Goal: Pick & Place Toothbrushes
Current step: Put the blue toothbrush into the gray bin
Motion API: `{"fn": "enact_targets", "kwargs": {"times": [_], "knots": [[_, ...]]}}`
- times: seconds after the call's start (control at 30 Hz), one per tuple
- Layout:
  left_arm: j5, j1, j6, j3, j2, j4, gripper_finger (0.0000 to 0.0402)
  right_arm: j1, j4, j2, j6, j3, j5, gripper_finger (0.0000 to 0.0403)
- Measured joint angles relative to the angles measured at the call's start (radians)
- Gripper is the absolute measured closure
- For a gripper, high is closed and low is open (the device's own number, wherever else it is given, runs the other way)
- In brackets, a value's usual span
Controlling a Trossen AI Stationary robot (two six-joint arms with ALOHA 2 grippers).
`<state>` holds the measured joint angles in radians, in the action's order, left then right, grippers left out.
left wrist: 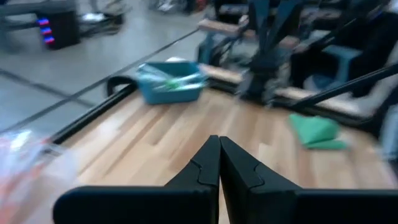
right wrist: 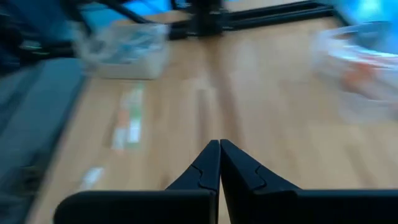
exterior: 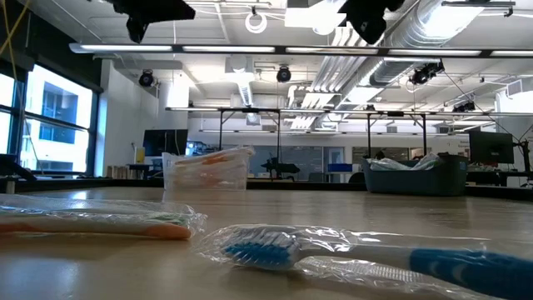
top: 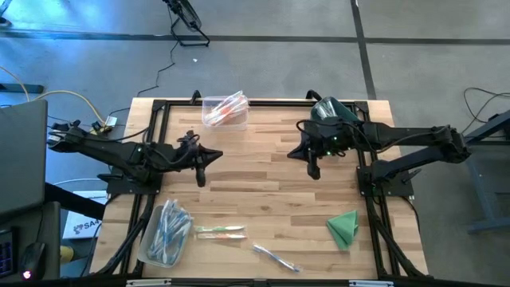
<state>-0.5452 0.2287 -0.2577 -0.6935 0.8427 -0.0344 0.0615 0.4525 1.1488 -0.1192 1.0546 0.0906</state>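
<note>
You are looking at a job that seems partly sorted. A clear plastic bin holding orange-accented toothbrushes (top: 225, 110) is sitting toward twelve o'clock on the pale wooden table (top: 263, 167), and a second clear bin of blue and white toothbrushes (top: 166, 232) is resting near seven o'clock. Still lying loose along the near edge are three wrapped brushes: a green and an orange wrapped toothbrush (top: 220, 232) just beside the blue bin at six o'clock, and a blue-handled wrapped toothbrush (top: 276, 257) a little further toward five o'clock. So, by my reckoning, you are facing at least three more picks.

Neither arm is carrying anything. The left gripper (top: 201, 172) is hovering over bare wood around nine o'clock with its fingers clenched together on nothing, and the right gripper (top: 314, 167) is hanging near two o'clock, likewise pressed closed and empty. A folded green cloth (top: 343, 227) is lying at four o'clock, apart from the brushes.

You are not getting a clear count inside either bin, since the brushes are overlapping. Both wrist views are smeared, so small details on the table there are hard to read, and the level view is cutting both grippers off at its top.
</note>
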Motion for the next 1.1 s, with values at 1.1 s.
{"fn": "enact_targets", "kwargs": {"times": [1.1], "knots": [[0.139,0.000,-0.035,0.157,-0.166,0.137,0.0401,-0.546,-0.170,0.428,-0.718,0.000,0.032,0.0401]]}}
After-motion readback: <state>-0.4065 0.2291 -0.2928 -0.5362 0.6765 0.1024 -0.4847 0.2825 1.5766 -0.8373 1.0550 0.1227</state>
